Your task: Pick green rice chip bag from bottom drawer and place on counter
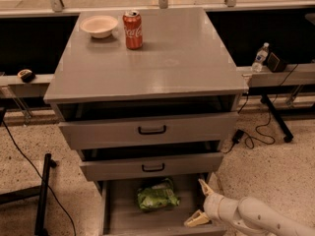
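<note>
The green rice chip bag (157, 196) lies crinkled in the open bottom drawer (118, 215), near its middle under the second drawer's front. My gripper (201, 203) is at the drawer's right side, to the right of the bag and apart from it, with its two pale fingers spread open and empty. The white arm (256, 218) comes in from the lower right. The counter (177, 58) is the grey cabinet top above.
A red cola can (132, 30) and a white bowl (99, 26) stand at the counter's back left. The two upper drawers (147, 131) with black handles are slightly pulled out. A water bottle (259, 57) stands on the right ledge. A black stand leg (43, 195) is at the left.
</note>
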`<state>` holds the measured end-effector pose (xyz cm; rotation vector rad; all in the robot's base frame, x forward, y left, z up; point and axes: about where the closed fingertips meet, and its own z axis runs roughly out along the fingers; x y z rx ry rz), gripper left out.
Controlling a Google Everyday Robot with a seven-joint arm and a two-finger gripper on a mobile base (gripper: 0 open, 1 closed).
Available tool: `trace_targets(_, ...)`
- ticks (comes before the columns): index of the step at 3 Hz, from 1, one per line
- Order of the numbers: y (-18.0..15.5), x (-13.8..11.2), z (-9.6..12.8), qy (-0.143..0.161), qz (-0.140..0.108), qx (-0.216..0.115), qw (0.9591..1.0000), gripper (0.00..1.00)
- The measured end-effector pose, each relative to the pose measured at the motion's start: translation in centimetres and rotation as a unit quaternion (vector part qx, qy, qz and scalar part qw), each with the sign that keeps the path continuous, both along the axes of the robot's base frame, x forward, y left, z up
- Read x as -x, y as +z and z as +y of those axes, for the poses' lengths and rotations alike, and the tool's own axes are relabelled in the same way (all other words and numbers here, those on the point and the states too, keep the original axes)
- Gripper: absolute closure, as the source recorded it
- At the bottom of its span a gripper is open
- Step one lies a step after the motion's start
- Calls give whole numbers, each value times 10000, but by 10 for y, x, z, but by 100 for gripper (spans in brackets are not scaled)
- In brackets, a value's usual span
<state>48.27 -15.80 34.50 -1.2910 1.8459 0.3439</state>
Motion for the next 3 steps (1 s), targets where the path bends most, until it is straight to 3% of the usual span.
trace_targets(1,-9,-7,19,49,0,-221,9997,0)
trace_targets(2,-32,-24,49,9,-163,-464,9988,0)
trace_targets(3,-62,-38,74,-3,-191,-442,9988,0)
